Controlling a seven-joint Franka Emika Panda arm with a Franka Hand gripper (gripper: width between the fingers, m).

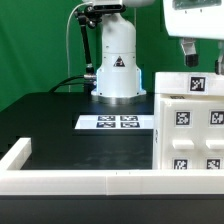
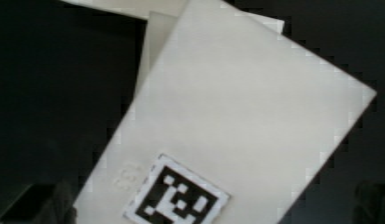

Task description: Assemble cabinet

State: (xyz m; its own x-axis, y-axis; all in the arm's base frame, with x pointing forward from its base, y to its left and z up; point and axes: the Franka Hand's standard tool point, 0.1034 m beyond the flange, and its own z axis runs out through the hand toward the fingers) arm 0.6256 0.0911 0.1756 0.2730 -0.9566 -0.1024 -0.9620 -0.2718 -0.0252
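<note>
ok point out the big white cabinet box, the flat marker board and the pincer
large white plastic cabinet box (image 1: 188, 125), exterior view, tagged front face
thin flat white marker board (image 1: 117, 122), exterior view, centre between tags
pincer (image 1: 201, 58), exterior view, between fingertips

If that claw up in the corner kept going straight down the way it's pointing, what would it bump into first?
Most likely the cabinet. The gripper hangs just above its top, pointing down, and the wrist view is filled by a white tagged panel right beneath it. The exact gap is hard to judge, and whether they already touch cannot be told.

The cabinet (image 1: 190, 125) stands at the exterior view's right of the marker board (image 1: 117, 122).
</note>
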